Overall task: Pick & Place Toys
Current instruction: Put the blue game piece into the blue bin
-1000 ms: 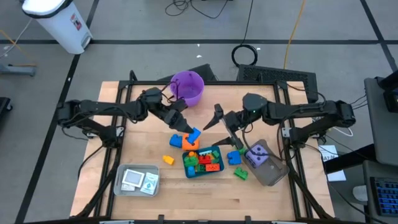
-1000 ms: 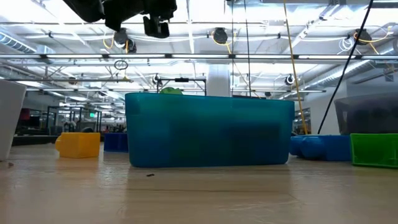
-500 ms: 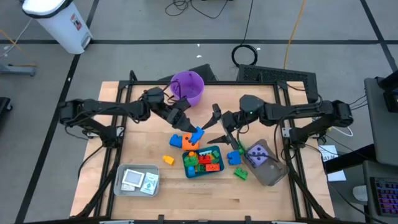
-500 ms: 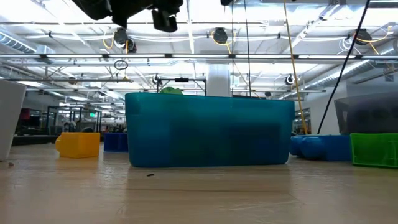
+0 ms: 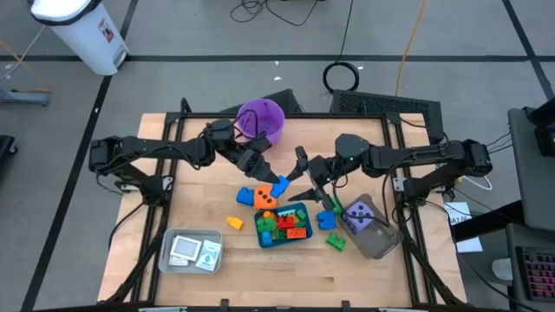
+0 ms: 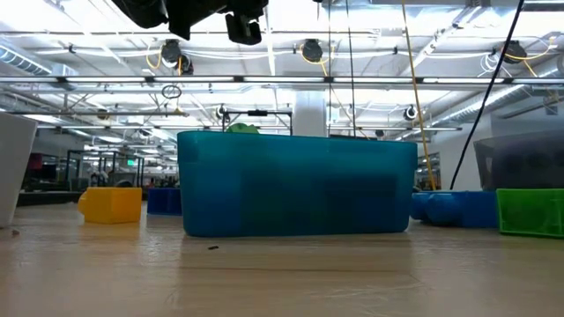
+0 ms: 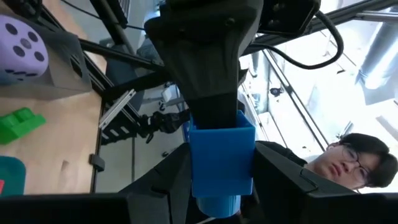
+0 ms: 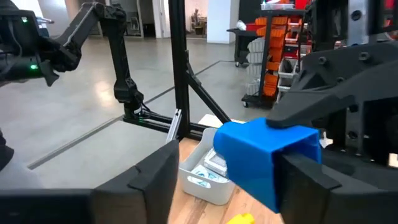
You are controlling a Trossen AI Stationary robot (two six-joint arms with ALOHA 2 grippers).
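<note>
The blue brick [image 5: 279,185], pinched in the left gripper [image 5: 274,183] above the table [image 5: 186,191] beside the teal tray [image 5: 286,240], has shifted toward the right gripper [image 5: 301,172], whose open fingers now straddle it.

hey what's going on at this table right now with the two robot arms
The left pincer is holding a blue brick up above the middle of the table. The right pincer faces it from close by, fingers spread on either side of the brick without gripping it. It looks like a handover. More bricks fill the teal tray, and a purple die sits in the grey tray.
</note>
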